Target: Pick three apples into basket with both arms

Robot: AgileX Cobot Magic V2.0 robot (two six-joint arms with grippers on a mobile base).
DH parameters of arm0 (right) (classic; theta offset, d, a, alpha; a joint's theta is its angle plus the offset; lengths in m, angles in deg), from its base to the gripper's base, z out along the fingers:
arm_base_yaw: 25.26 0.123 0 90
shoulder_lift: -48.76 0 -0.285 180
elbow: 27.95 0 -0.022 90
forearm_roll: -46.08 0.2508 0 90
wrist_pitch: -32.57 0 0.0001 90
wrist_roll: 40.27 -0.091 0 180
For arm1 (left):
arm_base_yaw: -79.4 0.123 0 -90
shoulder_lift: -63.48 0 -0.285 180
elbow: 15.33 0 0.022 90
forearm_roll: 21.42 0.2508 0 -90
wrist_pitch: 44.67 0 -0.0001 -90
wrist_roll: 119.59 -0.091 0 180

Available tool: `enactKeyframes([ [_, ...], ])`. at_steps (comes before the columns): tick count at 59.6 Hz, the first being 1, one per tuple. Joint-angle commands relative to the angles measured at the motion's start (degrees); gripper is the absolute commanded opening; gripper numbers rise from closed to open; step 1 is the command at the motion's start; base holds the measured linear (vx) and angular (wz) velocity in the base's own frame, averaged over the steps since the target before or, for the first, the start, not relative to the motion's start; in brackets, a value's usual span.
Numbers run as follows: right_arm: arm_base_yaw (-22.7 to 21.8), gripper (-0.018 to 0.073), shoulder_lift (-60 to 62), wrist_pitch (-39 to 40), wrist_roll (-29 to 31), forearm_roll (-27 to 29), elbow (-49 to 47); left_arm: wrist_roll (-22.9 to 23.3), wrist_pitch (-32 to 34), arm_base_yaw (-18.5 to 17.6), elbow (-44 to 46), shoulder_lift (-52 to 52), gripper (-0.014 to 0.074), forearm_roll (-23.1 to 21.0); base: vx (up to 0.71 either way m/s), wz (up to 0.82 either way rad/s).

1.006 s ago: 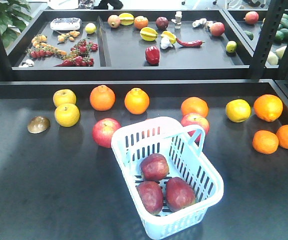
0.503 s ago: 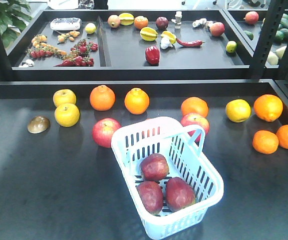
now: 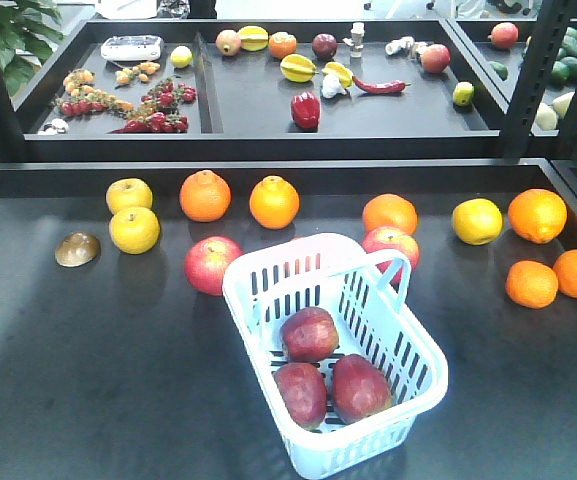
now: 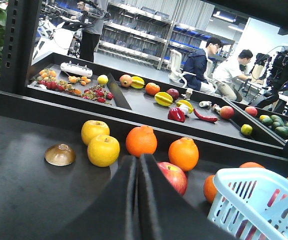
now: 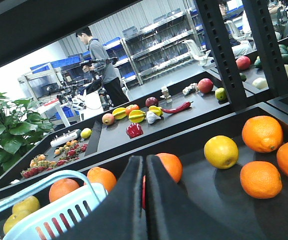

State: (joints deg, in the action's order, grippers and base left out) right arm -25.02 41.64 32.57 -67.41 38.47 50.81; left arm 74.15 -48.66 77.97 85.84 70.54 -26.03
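Three dark red apples lie together inside the basket, touching one another. The basket stands on the dark desk near the front edge, a little right of centre, turned at an angle, its loop handle raised over the far end.

Left gripper: seen only from its own wrist camera; both black fingers pressed together, nothing between them. It points toward the back edge, the basket to its right.

Right gripper: likewise closed finger against finger and empty, with the basket at its left.

Neither arm appears in the front view.

Loose on the desk toward the back edge: two yellow fruits at the left, oranges across the middle and at the right edge, two lighter red apples just behind the basket, and a brown half-round object near the left edge.
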Motion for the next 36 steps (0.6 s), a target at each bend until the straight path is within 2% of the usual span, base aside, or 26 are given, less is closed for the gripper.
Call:
enactKeyframes([
  [1, -0.35, -0.0005, 0.63, 4.21, 0.19, -0.74, 0.80, 0.14, 3.99, 0.23, 1.45, -0.78, -0.0006, -0.15, 0.00, 0.00],
  [36, -0.35, -0.0005, 0.63, 4.21, 0.19, -0.74, 0.80, 0.14, 3.99, 0.23, 1.45, -0.78, -0.0006, -0.15, 0.00, 0.00],
])
